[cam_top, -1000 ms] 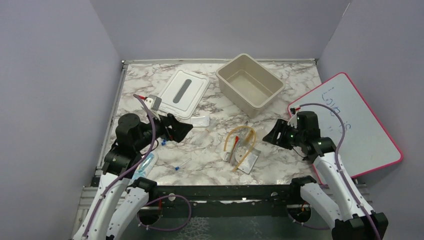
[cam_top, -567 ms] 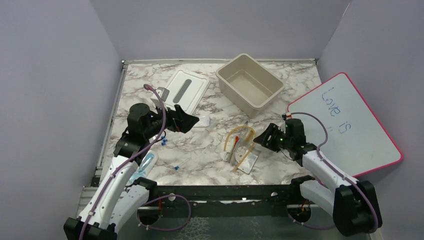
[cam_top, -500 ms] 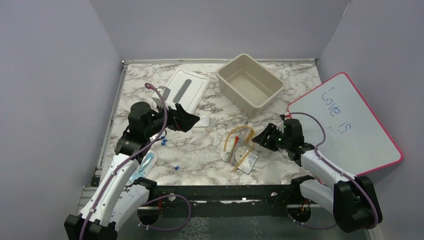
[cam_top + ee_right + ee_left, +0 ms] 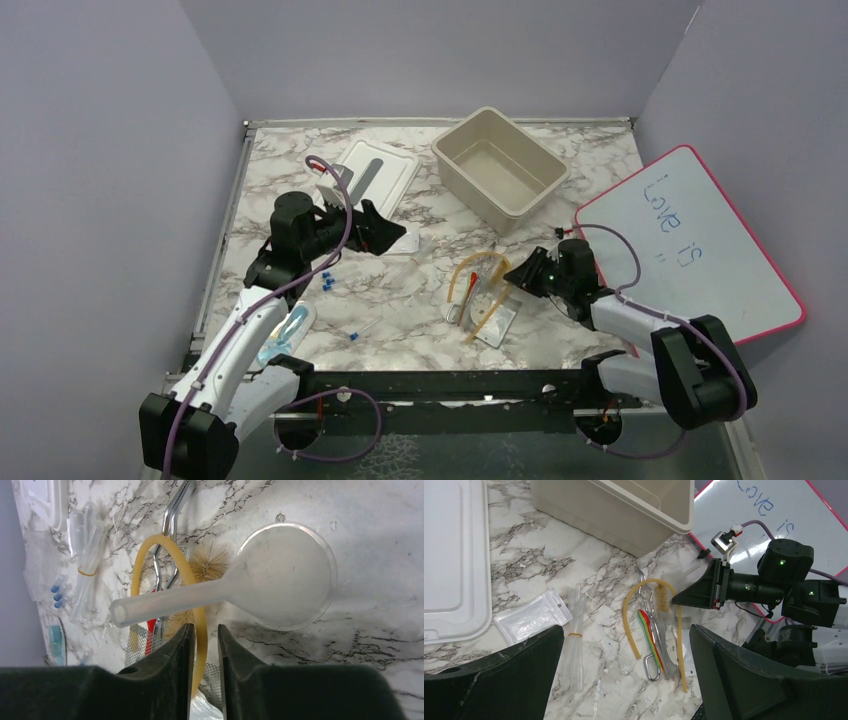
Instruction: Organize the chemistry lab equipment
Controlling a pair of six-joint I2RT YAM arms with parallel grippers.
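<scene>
Tubing first: the amber rubber tubing (image 4: pixel 625 615) lies on the marble table (image 4: pixel 420 300) bent into a narrow arch. Its closed bend is toward the beige bin (image 4: pixel 589 510) and its 2 loose ends trail toward the near edge, so its long axis runs far to near. It sits about midway across the table, in front of the bin.

The thin metal tongs (image 4: pixel 176 505) lie inside the arch on nearly the same axis, with their tips toward the bin. A clear funnel (image 4: pixel 282 575) rests across the tubing and a small bristle brush (image 4: pixel 207 565). In the right wrist view its round mouth is to the right and its stem points left.

The right gripper (image 4: pixel 206 627) hovers low at the right side of this cluster, aimed at it. Its fingers are drawn together to a thin slit, with nothing held. The tubing is seen through the slit, down on the table.

The left gripper (image 4: pixel 625 632) hangs above the table left of the cluster, spread wide and holding nothing. Below it a banded bundle of clear pipettes (image 4: pixel 575 630) lies with its long axis far to near. Just beside the bundle is a clear plastic packet (image 4: pixel 529 622), which lies next to the white lid (image 4: pixel 449 555). The tiny blue-capped pieces (image 4: pixel 326 279) sit farther left, near the left arm. The pink-edged whiteboard (image 4: pixel 700 270) lies at the table's right side.
</scene>
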